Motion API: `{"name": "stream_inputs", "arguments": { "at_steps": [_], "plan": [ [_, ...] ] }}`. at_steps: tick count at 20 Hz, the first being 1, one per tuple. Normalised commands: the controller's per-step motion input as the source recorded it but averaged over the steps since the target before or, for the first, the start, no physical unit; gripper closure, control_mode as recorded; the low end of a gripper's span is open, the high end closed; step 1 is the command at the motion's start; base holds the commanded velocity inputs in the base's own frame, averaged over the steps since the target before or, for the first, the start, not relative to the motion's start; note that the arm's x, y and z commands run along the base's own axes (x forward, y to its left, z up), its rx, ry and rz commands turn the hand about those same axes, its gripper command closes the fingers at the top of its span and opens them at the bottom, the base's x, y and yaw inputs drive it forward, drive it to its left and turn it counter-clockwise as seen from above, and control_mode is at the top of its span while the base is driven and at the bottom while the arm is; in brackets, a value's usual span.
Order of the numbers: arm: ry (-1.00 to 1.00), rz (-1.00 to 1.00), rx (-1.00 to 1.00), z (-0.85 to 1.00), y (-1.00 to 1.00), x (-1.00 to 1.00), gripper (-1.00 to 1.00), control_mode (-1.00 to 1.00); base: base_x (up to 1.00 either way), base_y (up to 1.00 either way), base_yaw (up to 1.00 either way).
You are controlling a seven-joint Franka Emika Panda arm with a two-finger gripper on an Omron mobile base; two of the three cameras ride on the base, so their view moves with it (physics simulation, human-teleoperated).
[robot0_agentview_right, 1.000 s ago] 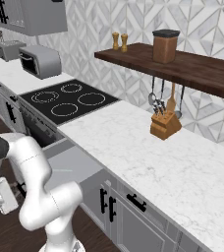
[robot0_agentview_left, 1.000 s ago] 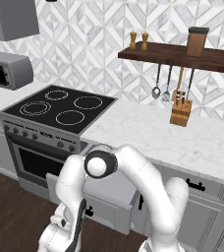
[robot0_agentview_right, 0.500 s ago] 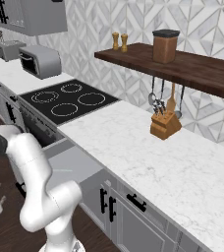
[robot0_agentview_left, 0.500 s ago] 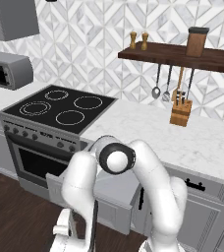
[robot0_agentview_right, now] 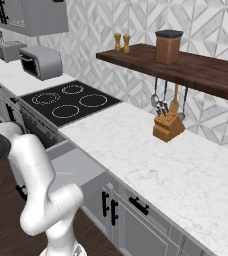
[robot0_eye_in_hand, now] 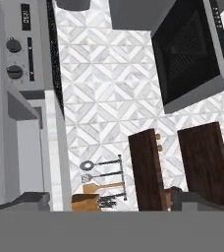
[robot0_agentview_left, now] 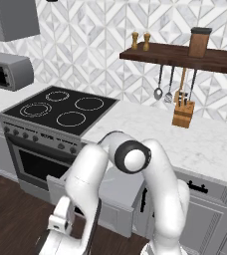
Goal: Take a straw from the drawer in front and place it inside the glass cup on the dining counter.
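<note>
1. My hand (robot0_eye_in_hand: 111, 202) is open: the two dark fingertips stand wide apart at the bottom of the hand view, with nothing between them.
2. It is rolled sideways and looks up at the knife block (robot0_eye_in_hand: 87, 201) and the tiled wall.
3. My arm folds steeply down from a high elbow (robot0_agentview_left: 132, 156), so the hand hangs low before the open drawer (robot0_agentview_left: 120, 189), under the worktop (robot0_agentview_left: 150, 129) beside the stove (robot0_agentview_left: 60, 112).
4. In the left base view my fingers are hidden from sight.
5. A faint pale sliver on the drawer floor may be the straw (robot0_agentview_right: 66, 173); I cannot be sure.
</note>
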Motion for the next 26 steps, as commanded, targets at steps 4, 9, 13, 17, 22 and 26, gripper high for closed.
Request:
{"name": "stream_inputs", "arguments": {
  "at_steps": [4,9,13,17,22,26],
  "plan": [
    [-0.18,-0.17,0.03,1.00,0.05,0.02,-1.00,-1.00,0.00,0.00,0.00],
    [0.10,-0.08,0.01,1.00,0.00,0.32,-1.00,-1.00,0.00,0.00,0.00],
    [0.51,-0.12,-0.04,1.00,-0.13,0.38,-1.00,-1.00,0.00,0.00,0.00],
    [-0.14,-0.57,0.56,0.60,-0.39,0.01,-1.00,-1.00,0.00,0.00,0.00],
    [-0.36,-0.61,0.71,0.01,-0.14,0.00,-1.00,-1.00,0.00,0.00,0.00],
    [-0.49,-0.49,0.94,-0.08,-0.18,-0.01,-1.00,-1.00,0.00,0.00,0.00]
  ]
}}
